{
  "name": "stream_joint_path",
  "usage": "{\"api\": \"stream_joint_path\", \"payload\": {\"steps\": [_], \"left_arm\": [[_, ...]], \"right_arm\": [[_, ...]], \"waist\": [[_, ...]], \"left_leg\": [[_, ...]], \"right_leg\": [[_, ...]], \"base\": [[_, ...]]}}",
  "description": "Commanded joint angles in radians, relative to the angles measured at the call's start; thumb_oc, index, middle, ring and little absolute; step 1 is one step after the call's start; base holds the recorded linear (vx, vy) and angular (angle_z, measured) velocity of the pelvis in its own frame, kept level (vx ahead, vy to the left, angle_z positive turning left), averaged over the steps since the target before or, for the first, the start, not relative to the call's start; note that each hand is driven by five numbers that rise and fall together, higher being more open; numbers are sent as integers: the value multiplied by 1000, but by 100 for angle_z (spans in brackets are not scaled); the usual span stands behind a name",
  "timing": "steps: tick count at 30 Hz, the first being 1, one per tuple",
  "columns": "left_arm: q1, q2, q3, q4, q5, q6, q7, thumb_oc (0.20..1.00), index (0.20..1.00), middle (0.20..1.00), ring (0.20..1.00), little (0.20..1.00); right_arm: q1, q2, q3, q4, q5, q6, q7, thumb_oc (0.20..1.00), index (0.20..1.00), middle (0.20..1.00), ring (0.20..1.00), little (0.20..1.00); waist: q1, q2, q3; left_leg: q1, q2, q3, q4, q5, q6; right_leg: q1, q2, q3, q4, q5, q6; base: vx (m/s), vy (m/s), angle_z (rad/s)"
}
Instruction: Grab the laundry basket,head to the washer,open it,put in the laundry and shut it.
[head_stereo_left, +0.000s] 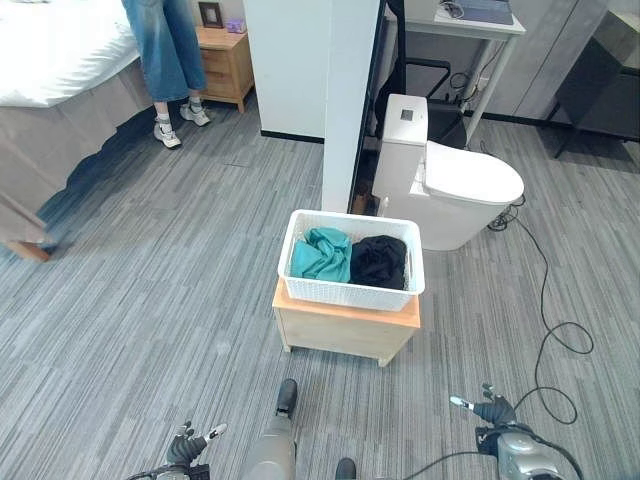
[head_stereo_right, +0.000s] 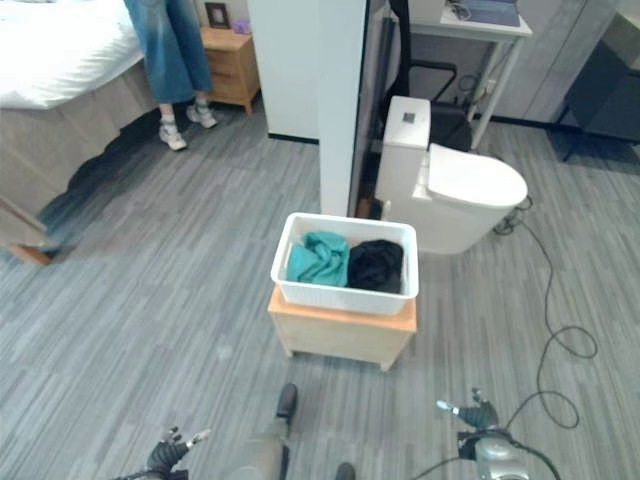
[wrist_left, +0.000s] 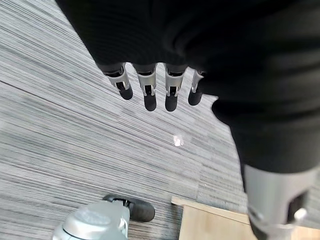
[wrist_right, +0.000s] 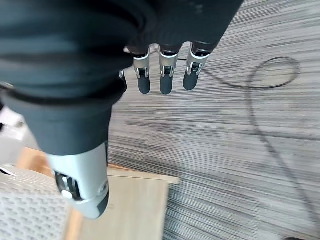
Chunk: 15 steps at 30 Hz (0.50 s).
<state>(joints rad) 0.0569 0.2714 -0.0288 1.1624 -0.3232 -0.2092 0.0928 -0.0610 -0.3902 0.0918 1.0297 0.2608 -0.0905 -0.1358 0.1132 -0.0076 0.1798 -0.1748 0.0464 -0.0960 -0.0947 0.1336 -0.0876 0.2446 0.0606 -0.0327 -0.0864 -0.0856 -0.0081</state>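
Laundry basket (head_stereo_left: 352, 290) on wooden stand (head_stereo_left: 345, 328), well ahead of both empty, slack-fingered hands (head_stereo_left: 187, 447) (head_stereo_left: 494, 410)

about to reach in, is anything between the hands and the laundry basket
Nothing visible. The laundry basket sits on a low wooden stand; bare floor lies between it and the left hand and right hand, both open.

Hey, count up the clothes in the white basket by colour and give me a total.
Teal garment: 1
Black garment: 1
Total: 2, both lying in the white laundry basket on the low wooden stand. Anything buried beneath them can't be seen.
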Motion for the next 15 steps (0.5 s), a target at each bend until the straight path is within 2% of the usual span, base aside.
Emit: {"api": "stream_joint_path", "payload": {"steps": [1,3,4,5,6,7,8,9,10,12,13,15], "left_arm": [[-2,27,4,21,-34,-26,-3,1000,1000,1000,1000,1000],[-15,46,0,23,-25,-17,-5,1000,1000,1000,1000,1000],[-26,58,-11,25,-15,-16,-1,1000,1000,1000,1000,1000],[-29,61,-13,25,-14,-17,3,1000,1000,1000,1000,1000],[-29,62,-13,26,-14,-17,3,1000,1000,1000,1000,1000],[-26,64,-14,12,-17,-19,8,1000,1000,1000,1000,1000],[-26,64,-13,12,-17,-19,8,1000,1000,1000,1000,1000],[-15,68,-6,-17,-32,-29,12,1000,1000,1000,1000,1000],[-8,69,3,-25,-45,-35,18,1000,1000,1000,1000,1000],[0,69,16,-64,-75,-47,31,1000,1000,1000,1000,1000],[7,75,21,-101,-92,-49,27,1000,1000,1000,1000,1000],[61,83,65,-248,-142,-53,26,1000,1000,1000,1000,1000]], "right_arm": [[25,-5,-22,-10,-1,-24,-16,1000,1000,1000,1000,1000],[12,17,-14,15,2,-14,-8,1000,1000,1000,1000,1000],[-12,39,-2,37,11,-9,-8,1000,1000,1000,1000,1000],[-21,54,1,51,17,-8,-11,1000,1000,1000,1000,1000],[-21,54,1,52,17,-9,-11,1000,1000,1000,1000,1000],[-20,64,1,61,23,-8,-15,1000,1000,1000,1000,1000],[-20,64,1,61,23,-8,-15,1000,1000,1000,1000,1000],[-20,69,-12,79,39,-7,-25,1000,1000,1000,1000,1000],[-26,71,-28,101,54,-6,-37,1000,1000,1000,1000,1000],[-26,74,-67,121,103,-7,-53,1000,1000,1000,1000,1000],[-20,72,-96,119,134,-11,-59,1000,1000,1000,1000,1000],[14,53,-144,54,135,-12,-89,1000,1000,1000,1000,1000]], "waist": [[57,-47,-57],[53,-45,-41],[35,-25,-22],[34,-16,-23],[33,-17,-21],[34,-13,-25],[33,-12,-23],[34,-4,-31],[33,-1,-34],[19,-3,-29],[19,-14,-24],[25,-31,-40]], "left_leg": [[-32,-20,-7,99,9,46],[-14,-30,6,137,-20,74],[25,-29,5,129,-39,97],[51,-25,9,111,-48,102],[55,-27,9,109,-48,102],[83,-26,8,88,-57,100],[85,-26,8,88,-57,100],[112,-11,9,68,-76,90],[122,-2,12,62,-87,84],[145,-4,3,56,-103,82],[149,-17,1,62,-116,82],[162,-22,13,42,-118,73]], "right_leg": [[-60,-111,14,166,-60,93],[-136,-123,14,387,-19,119],[-243,-127,9,557,55,142],[-273,-152,-20,564,66,149],[-271,-154,-21,566,64,149],[-266,-190,-76,493,52,141],[-264,-190,-77,492,52,141],[-261,-250,-166,349,51,128],[-282,-283,-186,285,78,137],[-294,-295,-145,216,129,157],[-273,-290,-119,175,121,162],[-234,-297,-151,135,140,184]], "base": [[336,210,-90],[252,217,-58],[219,199,-13],[170,137,-2],[167,26,-7],[94,-2,-3],[228,-59,11],[187,-109,13],[246,-140,12],[163,-107,5],[140,-91,13],[132,-88,47]]}}
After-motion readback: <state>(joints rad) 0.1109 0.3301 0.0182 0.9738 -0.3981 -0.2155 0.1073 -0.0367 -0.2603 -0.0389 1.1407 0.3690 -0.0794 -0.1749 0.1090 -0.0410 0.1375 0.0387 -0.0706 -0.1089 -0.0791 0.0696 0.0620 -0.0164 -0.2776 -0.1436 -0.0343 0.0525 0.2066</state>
